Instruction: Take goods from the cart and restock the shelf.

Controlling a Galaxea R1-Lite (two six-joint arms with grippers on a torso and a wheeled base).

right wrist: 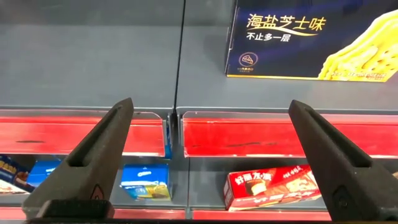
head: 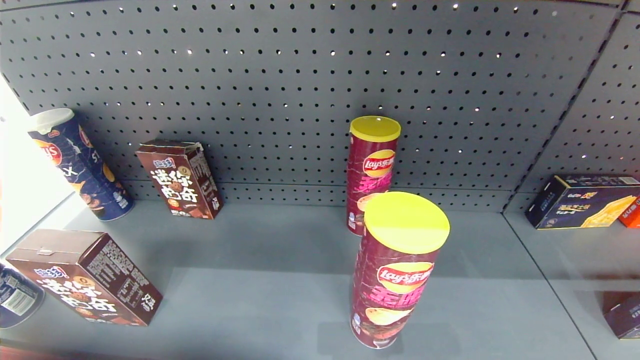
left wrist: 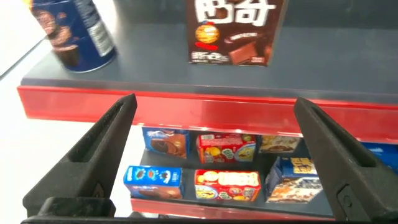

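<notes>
Gaping wide and empty, the left claw (left wrist: 214,99) and right claw (right wrist: 211,102) hang before the shelf (head: 260,300). A front can (head: 395,270) stands near the shelf's edge and a back can (head: 372,172) by its rear wall. The bare stretch around them suggests restocking has far to go.

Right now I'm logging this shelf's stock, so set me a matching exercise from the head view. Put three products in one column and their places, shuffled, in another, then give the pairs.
Products
1. Nearer maroon cylindrical chip can with yellow lid
2. Navy cylindrical chip can with white lid
3. Dark blue flat cardboard box

Places
A. Standing on its long edge in the neighbouring bay on the right
B. Upright, right of centre, with a second maroon can behind it
C. Back left, by the grey pegboard wall

Pairs: 1-B, 2-C, 3-A
</notes>
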